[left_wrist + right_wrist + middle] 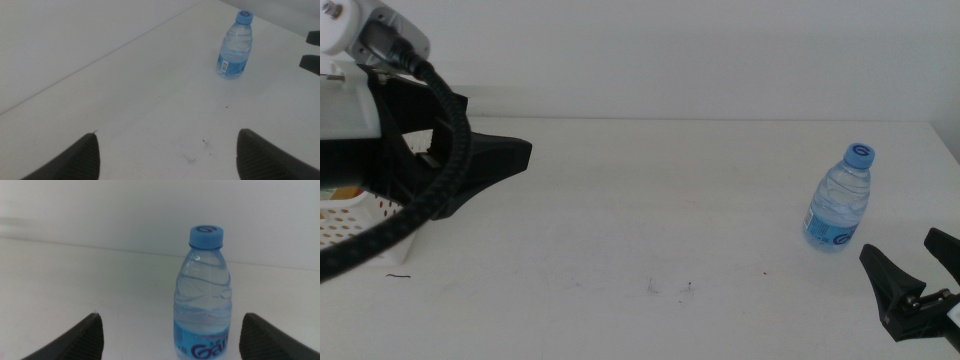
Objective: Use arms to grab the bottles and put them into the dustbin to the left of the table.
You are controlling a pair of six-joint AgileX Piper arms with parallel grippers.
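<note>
1. Cable (415,205), thick and black, fills the near left of the middle view, running along the left arm (380,120). Its end effector (505,155) points out over the surface (650,200) from the left side; from this angle the gap between the jaws cannot be judged.
2. Behind that arm sits the bin (365,215), white and perforated, at the left edge. What it holds is mostly hidden.
3. At the far right stands the bottle (839,197), upright with a blue cap. The right end effector (920,265) sits near the bottom right corner, just beside the bottle and not touching it, jaws spread.
4. Left wrist view: both jaws stand wide apart with nothing between them, so the left end effector (167,152) is released and empty. The bottle (234,46) is well apart from it, across the surface.
5. Right wrist view: the jaws are spread and the right end effector (170,335) is released. The bottle (203,295) stands right of centre ahead of the gap, not yet gripped.
6. Progress, as a judgement: only this one bottle shows on the surface, so the task looks late. What is left is to grasp it and get it into the bin.
</note>
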